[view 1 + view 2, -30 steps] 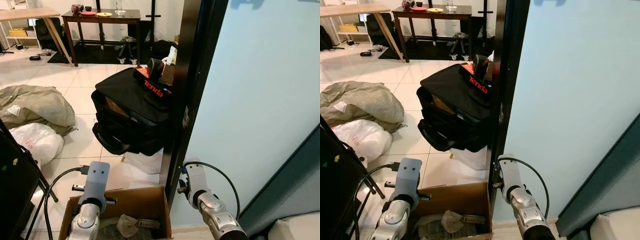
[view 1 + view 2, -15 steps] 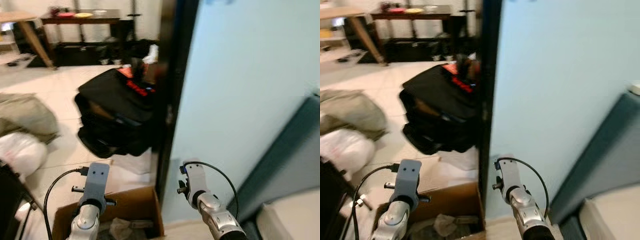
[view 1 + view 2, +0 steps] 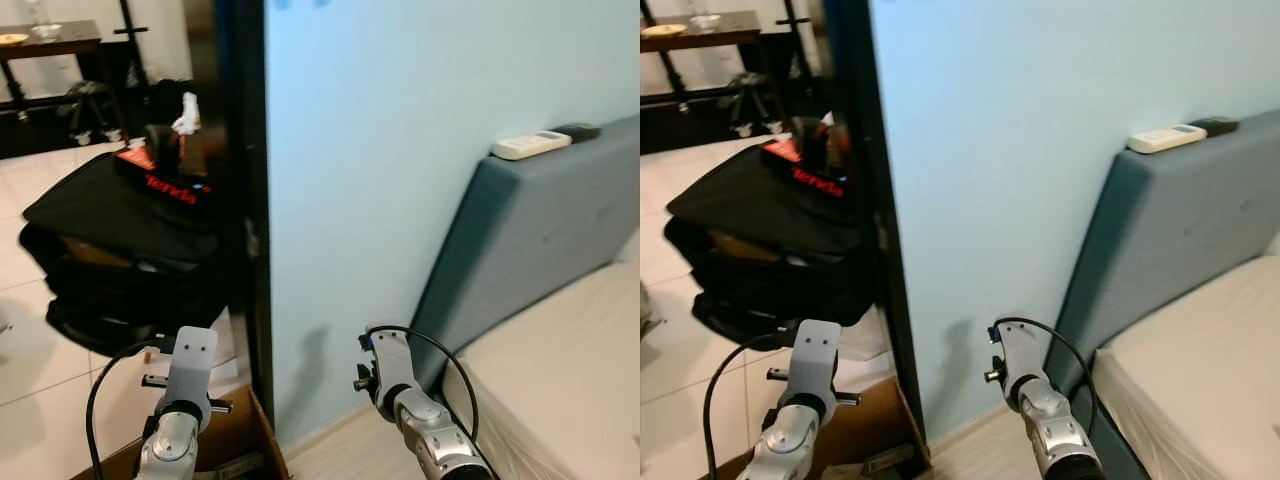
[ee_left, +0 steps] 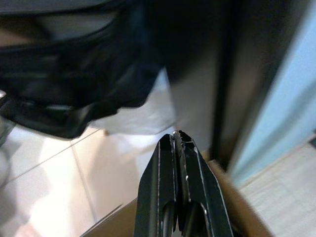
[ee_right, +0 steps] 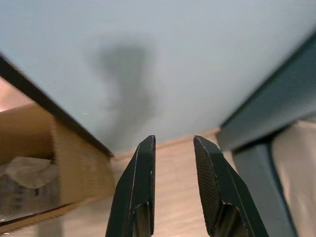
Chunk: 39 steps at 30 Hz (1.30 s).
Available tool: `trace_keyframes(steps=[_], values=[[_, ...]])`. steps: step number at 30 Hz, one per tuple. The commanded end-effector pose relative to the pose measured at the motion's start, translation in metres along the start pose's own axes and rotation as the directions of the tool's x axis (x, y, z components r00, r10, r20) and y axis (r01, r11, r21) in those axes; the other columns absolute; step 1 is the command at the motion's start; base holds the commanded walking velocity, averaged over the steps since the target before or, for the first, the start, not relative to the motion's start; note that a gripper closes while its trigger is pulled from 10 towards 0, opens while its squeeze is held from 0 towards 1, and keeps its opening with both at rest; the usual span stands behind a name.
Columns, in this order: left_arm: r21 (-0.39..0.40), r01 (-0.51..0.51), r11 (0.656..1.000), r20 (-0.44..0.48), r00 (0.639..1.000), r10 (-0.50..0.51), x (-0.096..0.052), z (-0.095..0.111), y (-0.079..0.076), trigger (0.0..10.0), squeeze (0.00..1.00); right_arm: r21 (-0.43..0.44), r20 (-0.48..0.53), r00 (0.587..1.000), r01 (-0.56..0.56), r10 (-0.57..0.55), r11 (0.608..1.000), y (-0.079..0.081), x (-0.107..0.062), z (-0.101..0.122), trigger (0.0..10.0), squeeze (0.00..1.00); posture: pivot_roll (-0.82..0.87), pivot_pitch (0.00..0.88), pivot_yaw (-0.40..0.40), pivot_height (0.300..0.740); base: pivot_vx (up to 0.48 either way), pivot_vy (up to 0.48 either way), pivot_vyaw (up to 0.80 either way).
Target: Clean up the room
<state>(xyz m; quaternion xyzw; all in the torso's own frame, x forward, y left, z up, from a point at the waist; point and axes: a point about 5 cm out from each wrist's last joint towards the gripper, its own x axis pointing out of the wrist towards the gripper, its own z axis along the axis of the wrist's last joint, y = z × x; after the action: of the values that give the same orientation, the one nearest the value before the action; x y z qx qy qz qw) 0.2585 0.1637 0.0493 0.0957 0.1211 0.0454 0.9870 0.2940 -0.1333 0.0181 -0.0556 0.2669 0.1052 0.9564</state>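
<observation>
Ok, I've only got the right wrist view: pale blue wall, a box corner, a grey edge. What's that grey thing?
Observer: A grey headboard of a bed, standing against the wall.
Operator: Anything on top of it?
Observer: A white remote lies on its top edge, with a dark object beside it.
Operator: And the left gripper?
Observer: The left gripper is shut, empty, above the cardboard box, near a black bag.

Both my silver arms are raised low before me, wrists pointing forward. My left gripper [image 4: 178, 140] has its two black fingers pressed together — no gap shows. My right gripper [image 5: 174, 143] holds its fingers parted — nothing between them.
</observation>
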Motion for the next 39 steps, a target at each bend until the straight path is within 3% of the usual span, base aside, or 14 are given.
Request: trace_keyframes(steps=[1, 25, 39], values=[[0.0, 0.011, 1.0, -0.013, 1.0, -0.011, -0.0018, -0.0034, -0.0001, 10.0, 0.0, 0.016, -0.005, 1.0, -0.003, 0.004, 1.0, 0.0008, -0.0004, -0.0003, 10.0, 0.0, 0.03, 0.05, -0.035, 0.74, 0.0, 0.0, -0.8], [-0.021, 0.066, 0.998, 0.006, 0.998, -0.066, -0.0019, -0.001, -0.0083, 10.0, 0.0, 0.027, -0.009, 1.0, 0.002, -0.002, 1.0, 0.0005, -0.0016, -0.0002, 10.0, 0.0, 0.03, 0.053, -0.026, 0.74, 0.0, 0.0, -0.8], [0.005, 0.073, 0.997, 0.003, 0.997, -0.073, -0.0034, -0.0042, -0.0085, 10.0, 0.0, 0.023, -0.005, 1.0, 0.006, -0.006, 1.0, -0.0002, -0.0027, -0.0006, 10.0, 0.0, 0.03, 0.051, -0.027, 0.74, 0.0, 0.0, -0.8]])
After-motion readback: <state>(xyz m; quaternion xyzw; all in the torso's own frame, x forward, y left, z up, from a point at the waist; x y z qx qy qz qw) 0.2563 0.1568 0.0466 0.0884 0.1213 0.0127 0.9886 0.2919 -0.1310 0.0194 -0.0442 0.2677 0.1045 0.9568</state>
